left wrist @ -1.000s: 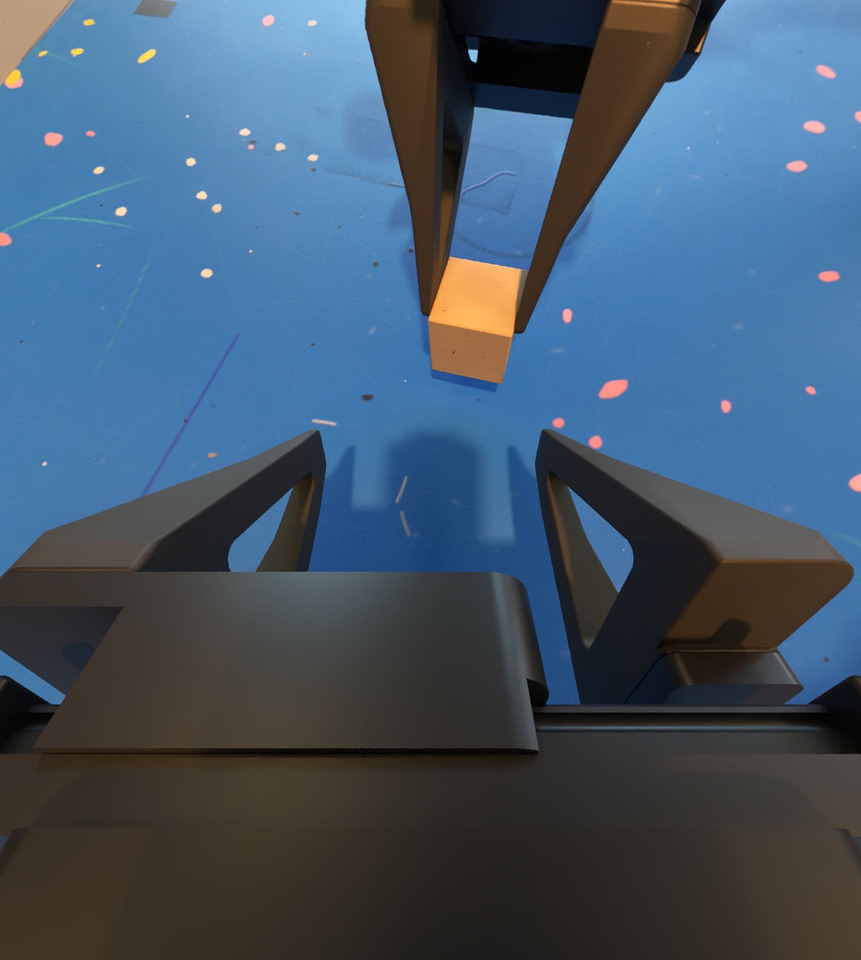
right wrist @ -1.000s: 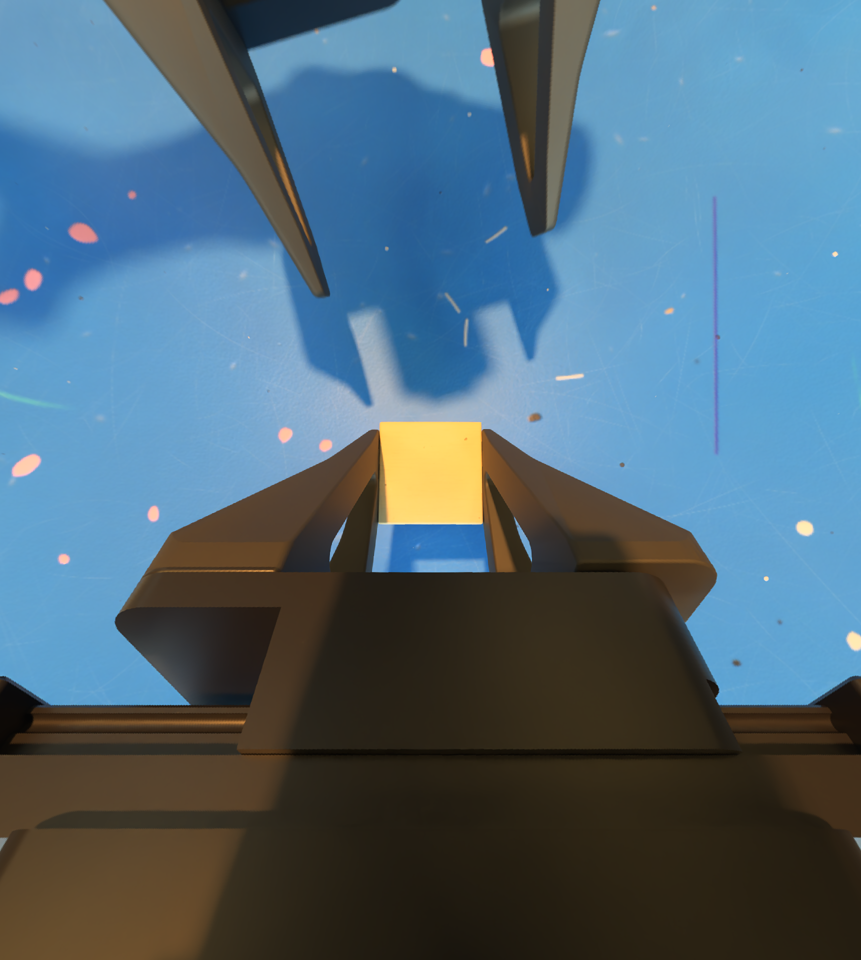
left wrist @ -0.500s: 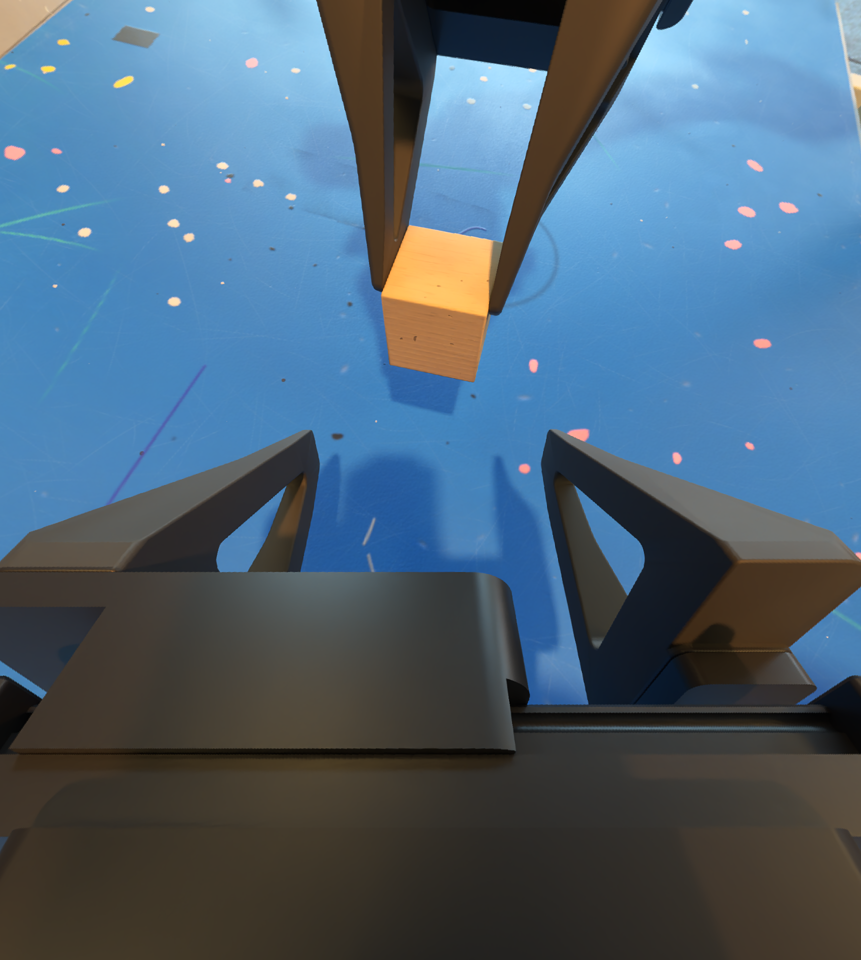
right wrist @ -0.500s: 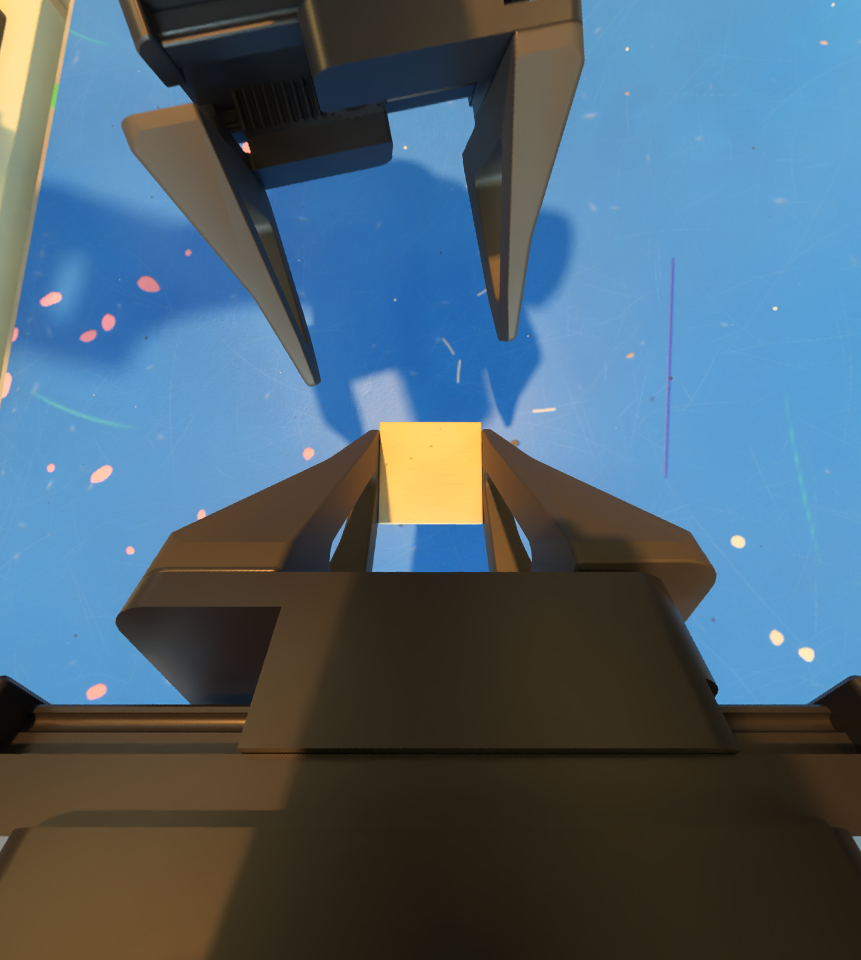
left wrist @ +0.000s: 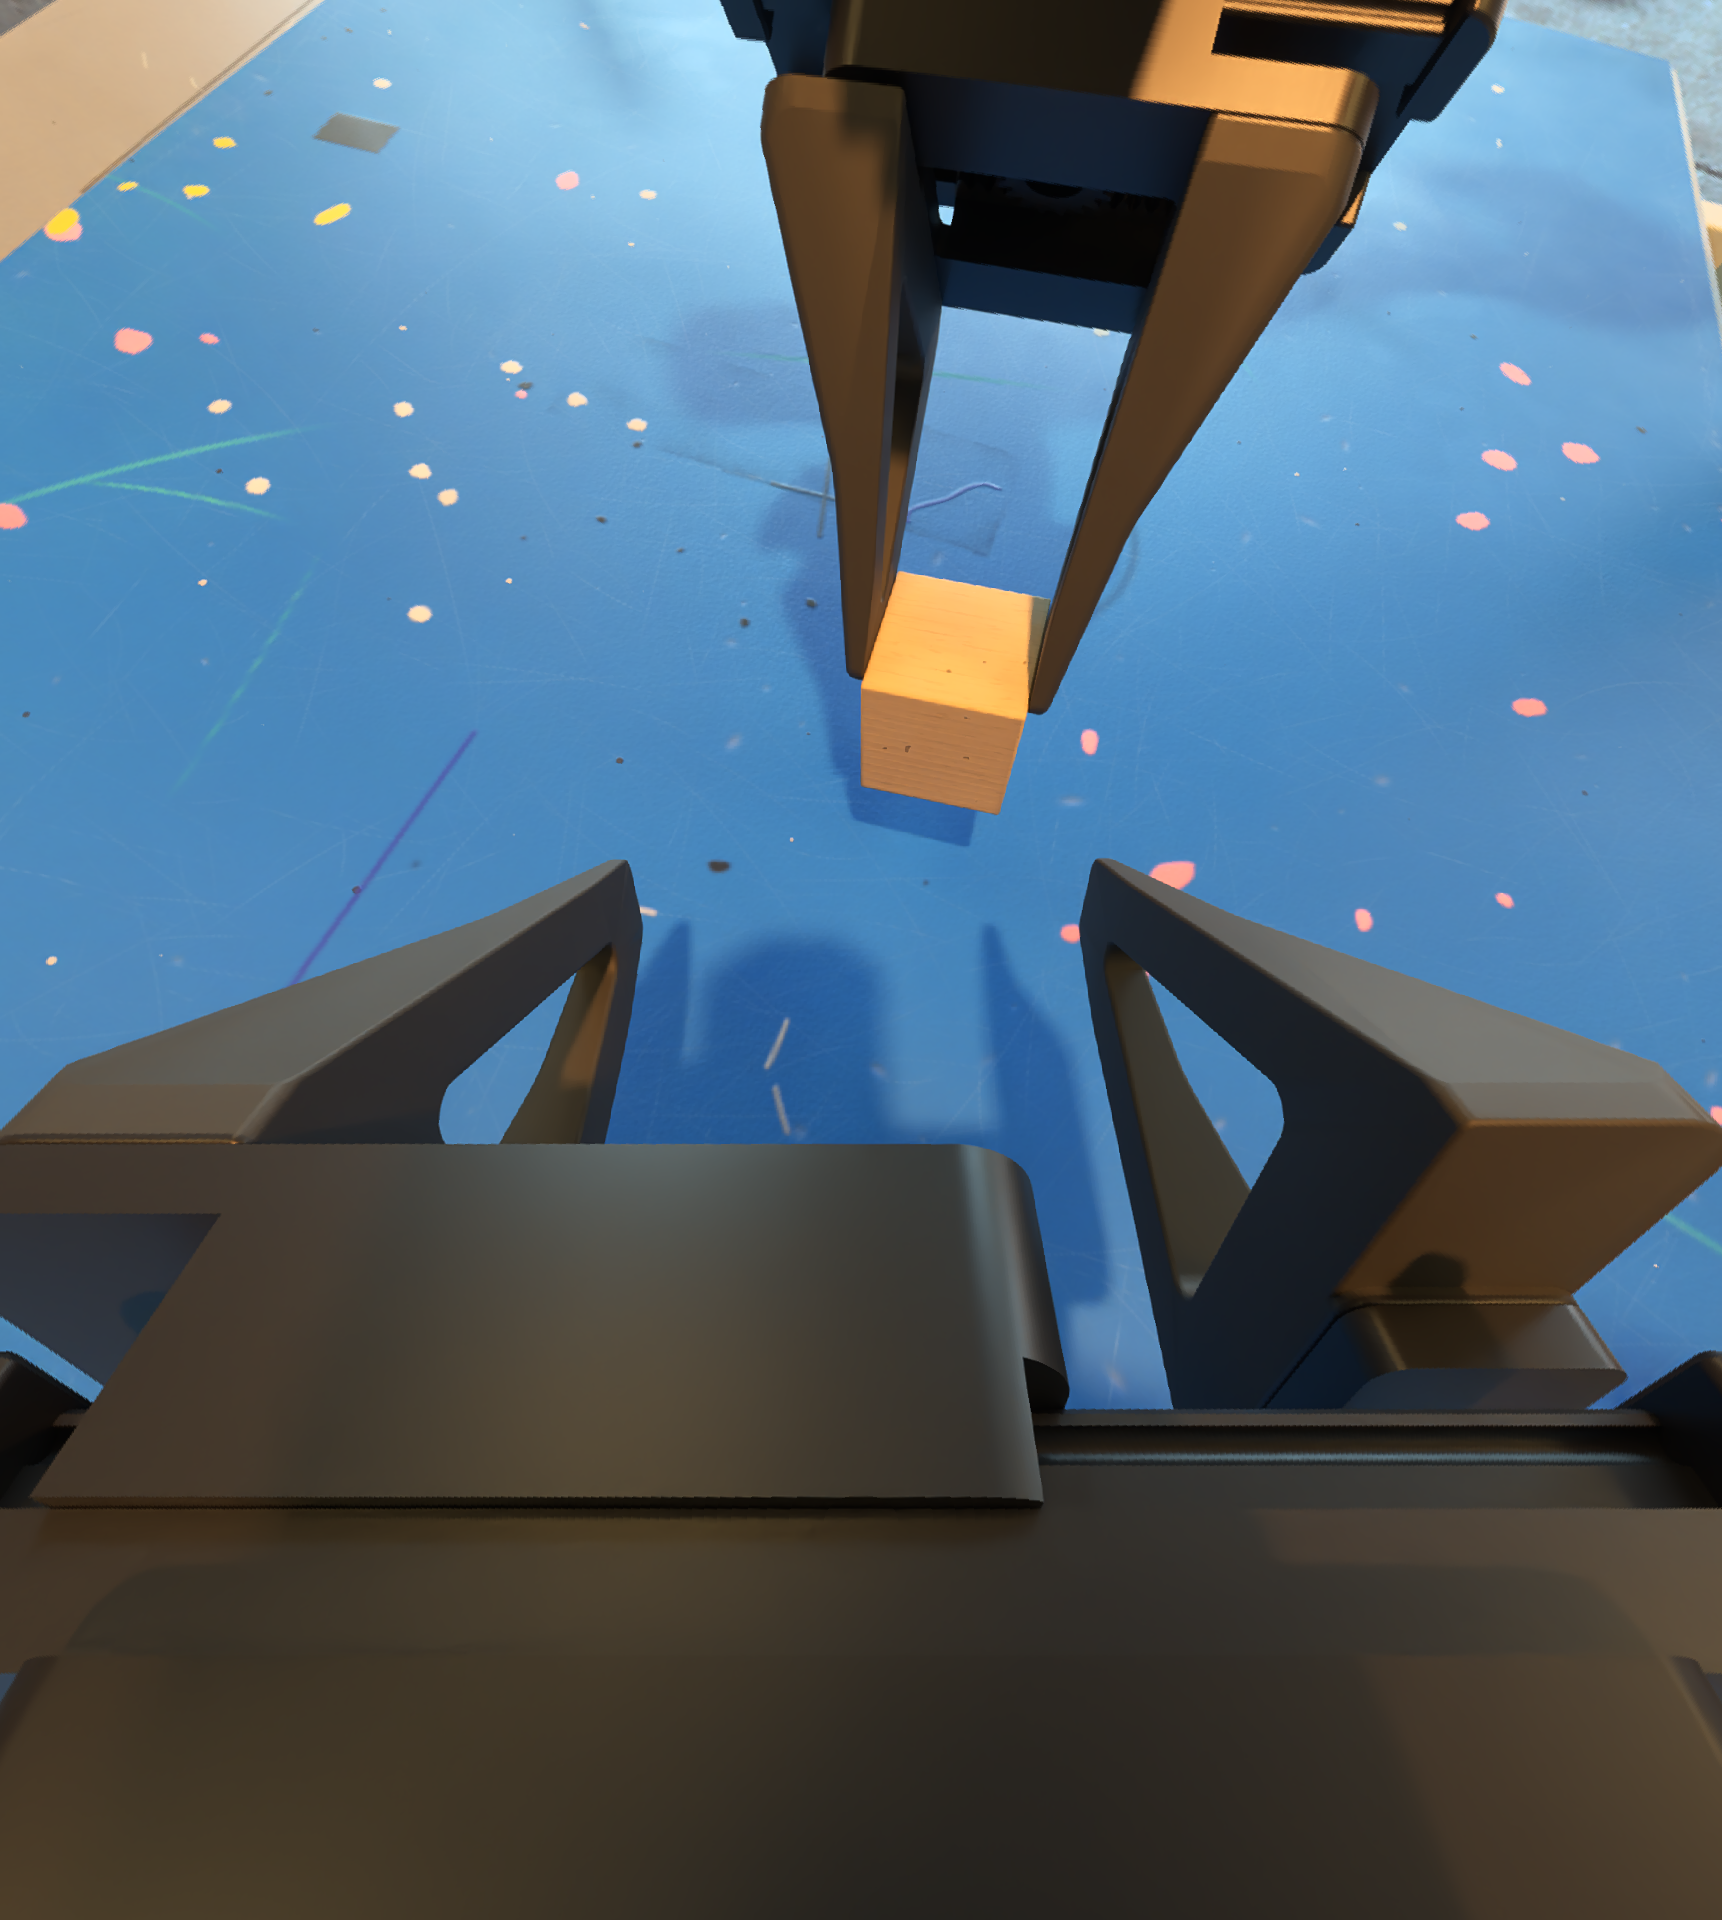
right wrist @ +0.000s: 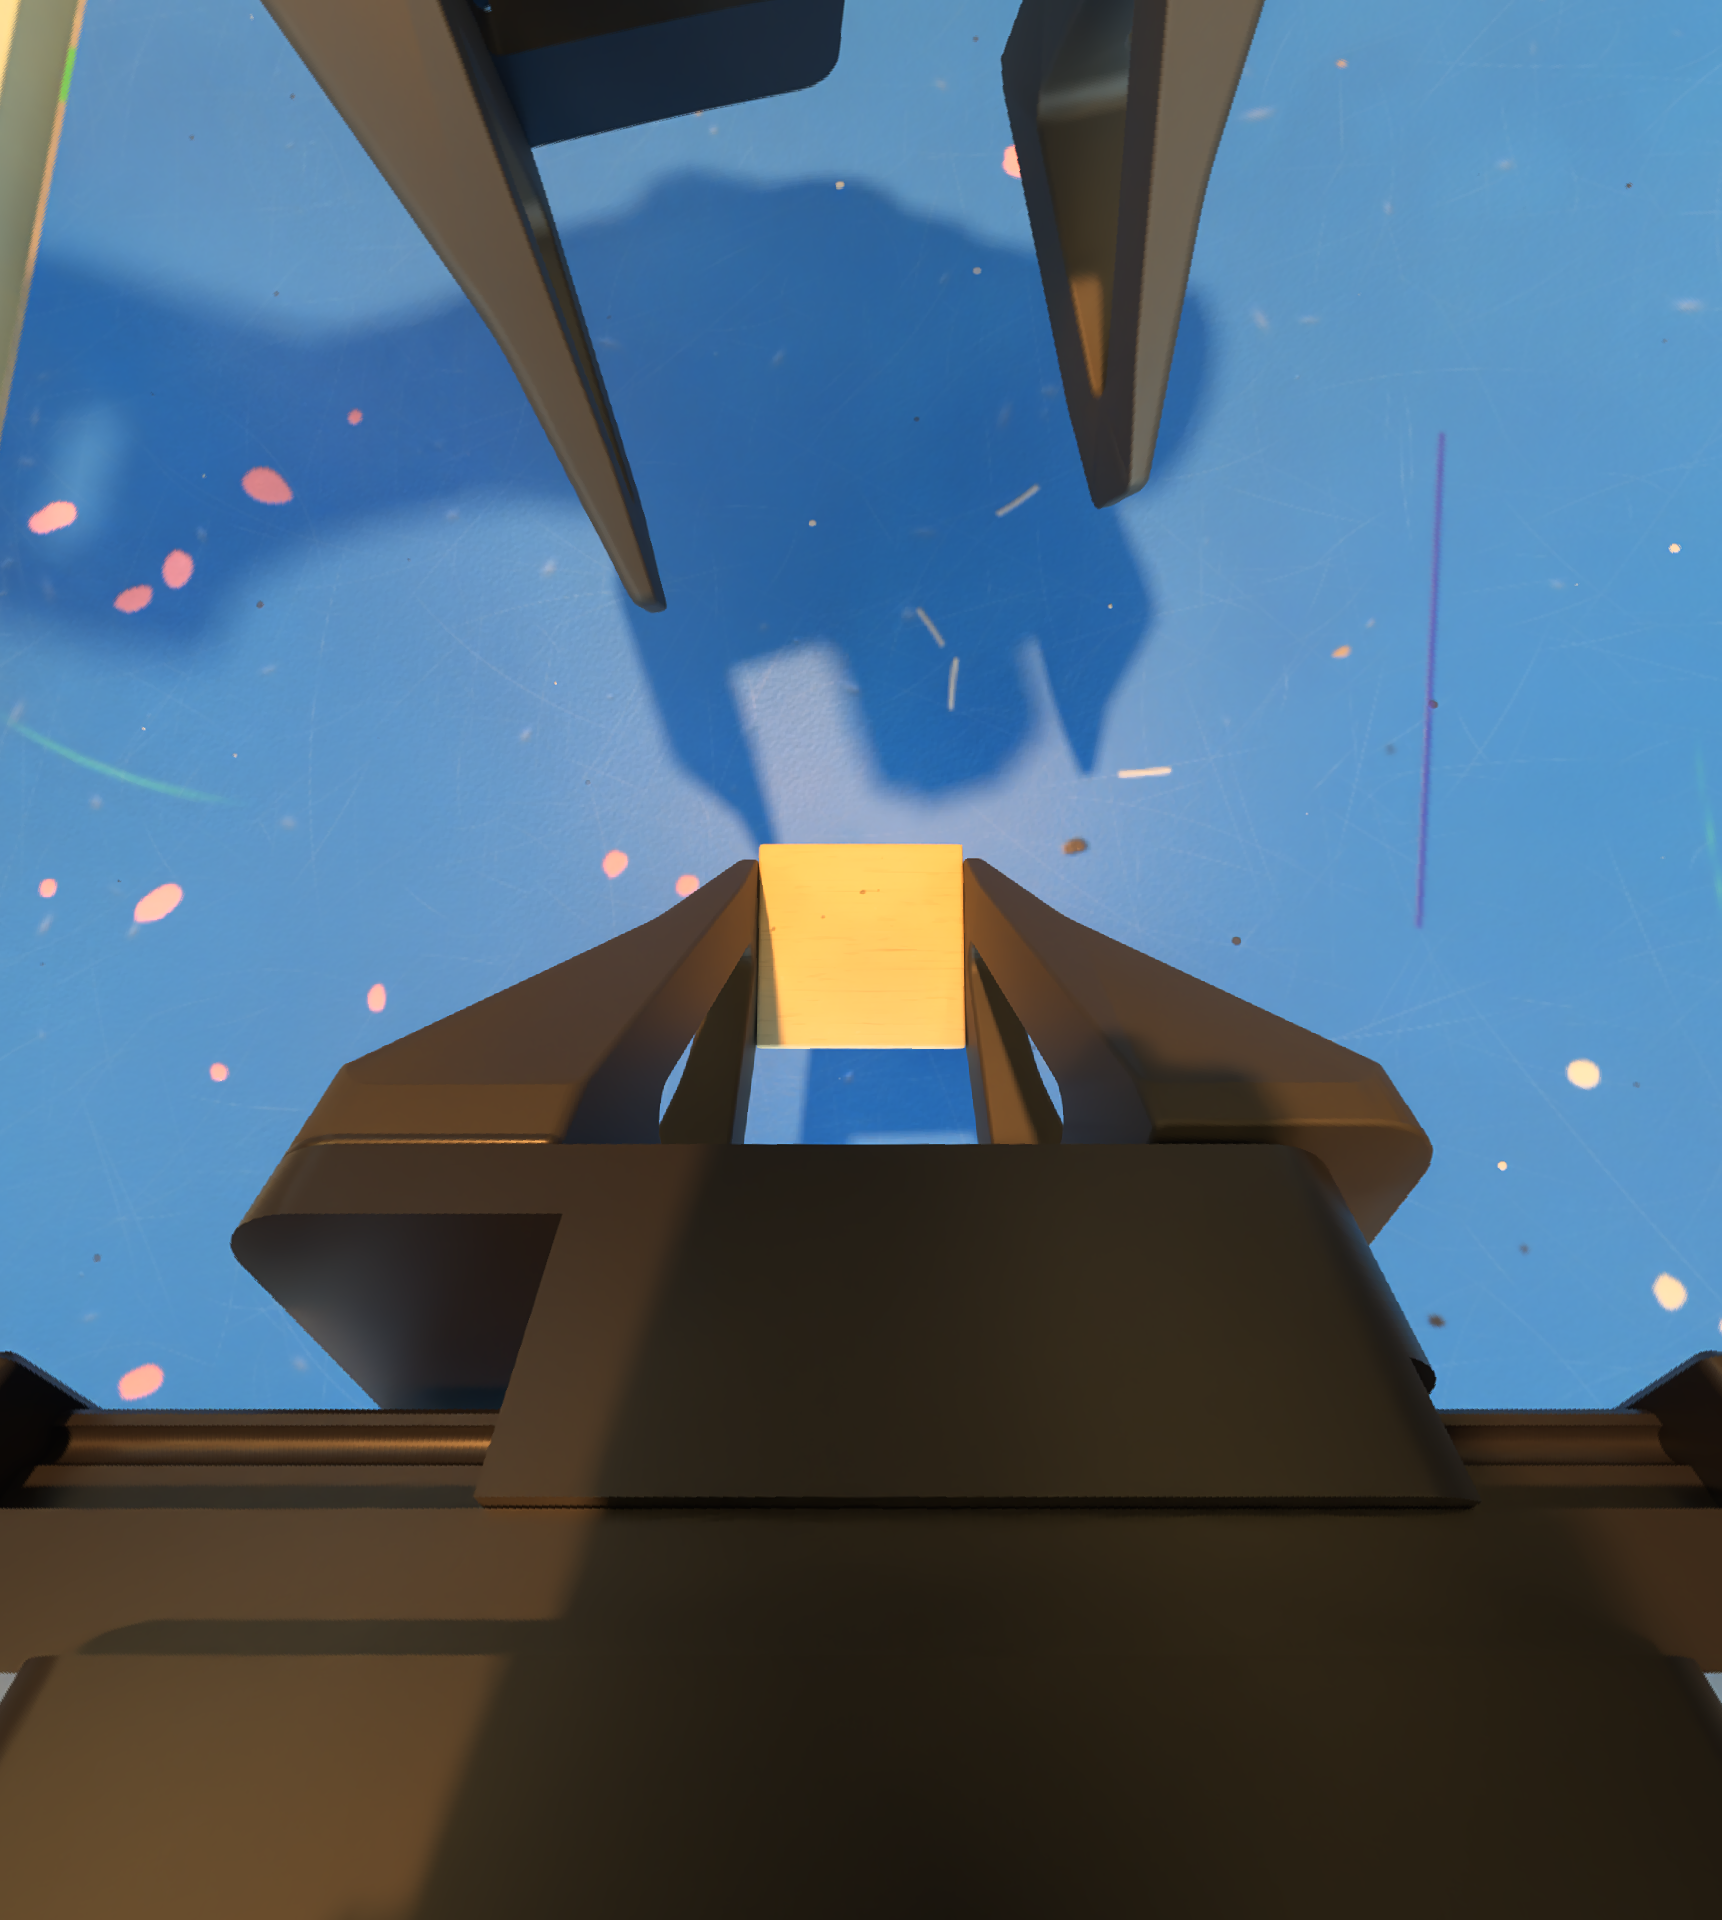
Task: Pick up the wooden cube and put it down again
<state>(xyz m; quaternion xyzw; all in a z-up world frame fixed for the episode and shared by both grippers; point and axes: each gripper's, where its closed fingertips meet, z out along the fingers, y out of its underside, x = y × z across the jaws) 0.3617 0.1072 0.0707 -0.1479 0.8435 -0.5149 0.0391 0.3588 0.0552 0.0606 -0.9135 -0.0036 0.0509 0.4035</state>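
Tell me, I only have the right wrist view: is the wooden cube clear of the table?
Observer: In the left wrist view the wooden cube casts its shadow right at its lower edge on the blue table, so it sits very low. I cannot tell whether it touches.
Operator: How much of it do my fingers cover?
Observer: The right gripper pinches only the upper part. The lower part juts out below the fingertips.
Operator: Is the other gripper crowding it?
Observer: No. The left gripper is open and apart from the cube, with bare table between them.
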